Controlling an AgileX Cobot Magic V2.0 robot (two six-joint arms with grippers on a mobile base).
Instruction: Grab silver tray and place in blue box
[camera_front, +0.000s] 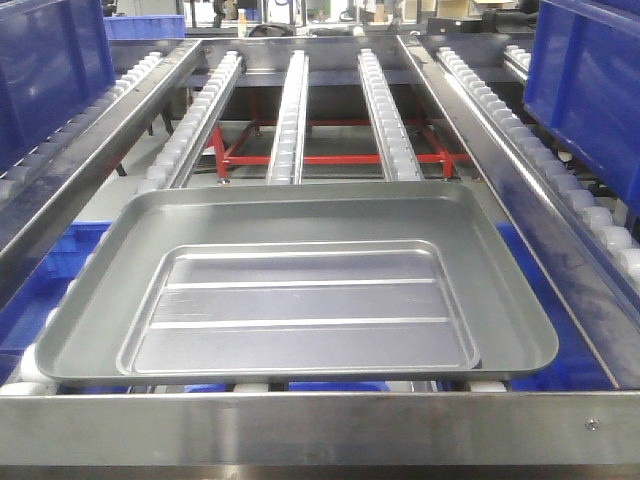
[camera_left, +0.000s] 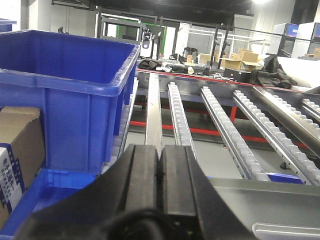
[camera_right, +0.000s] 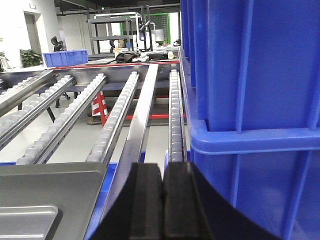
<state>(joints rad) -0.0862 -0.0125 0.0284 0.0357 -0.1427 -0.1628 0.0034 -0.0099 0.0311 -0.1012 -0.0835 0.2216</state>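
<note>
Tray (camera_front: 300, 290) lies flat, long axis crosswise on rollers (camera_front: 290, 110); left hand (camera_left: 159, 156) and right hand (camera_right: 163, 174) pinched together.

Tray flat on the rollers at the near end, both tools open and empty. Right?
Not quite: both tools are shut, not open. The wrist views show the left tool and the right tool with fingers pressed together, holding nothing. The rest holds: the tray lies flat on the rollers at the near end.
</note>
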